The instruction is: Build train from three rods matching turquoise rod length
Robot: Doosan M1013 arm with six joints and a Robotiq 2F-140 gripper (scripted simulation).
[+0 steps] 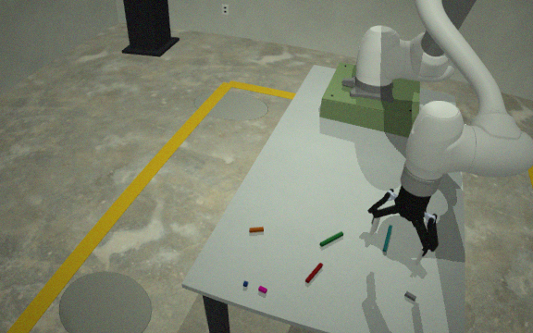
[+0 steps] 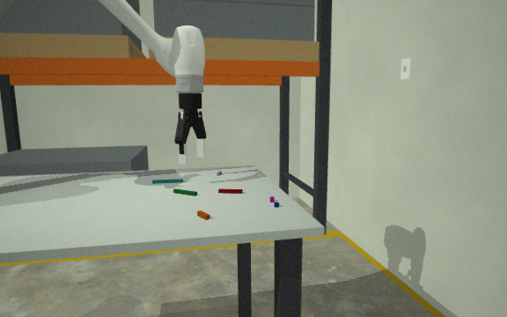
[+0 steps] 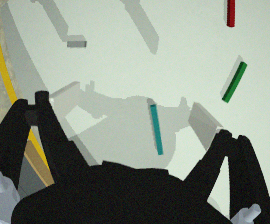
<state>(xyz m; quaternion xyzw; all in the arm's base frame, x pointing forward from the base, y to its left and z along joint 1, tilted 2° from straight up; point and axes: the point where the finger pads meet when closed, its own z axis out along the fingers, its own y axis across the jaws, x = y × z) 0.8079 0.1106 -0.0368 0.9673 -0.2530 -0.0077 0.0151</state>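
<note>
My gripper (image 1: 397,242) (image 2: 191,155) (image 3: 136,101) is open and empty, above the table near the turquoise rod (image 1: 388,239) (image 2: 167,181) (image 3: 156,129). In the wrist view that rod shows between the fingers. The green rod (image 1: 331,239) (image 2: 185,192) (image 3: 234,82) and red rod (image 1: 314,273) (image 2: 231,191) (image 3: 231,13) lie apart. The grey rod (image 1: 410,296) (image 2: 219,173) (image 3: 77,44) lies alone. The orange rod (image 1: 256,229) (image 2: 203,215) lies near the left edge in the top view. The magenta rod (image 1: 263,289) (image 2: 272,199) and blue rod (image 1: 245,284) (image 2: 276,204) lie near each other with a gap. No rods touch.
The white table (image 1: 285,185) (image 2: 104,220) carries the arm's green base (image 1: 354,113) at its far end in the top view. An orange-beamed shelf (image 2: 253,68) stands behind the table in the exterior view. Shadows of the arm and gripper fall around the turquoise and grey rods.
</note>
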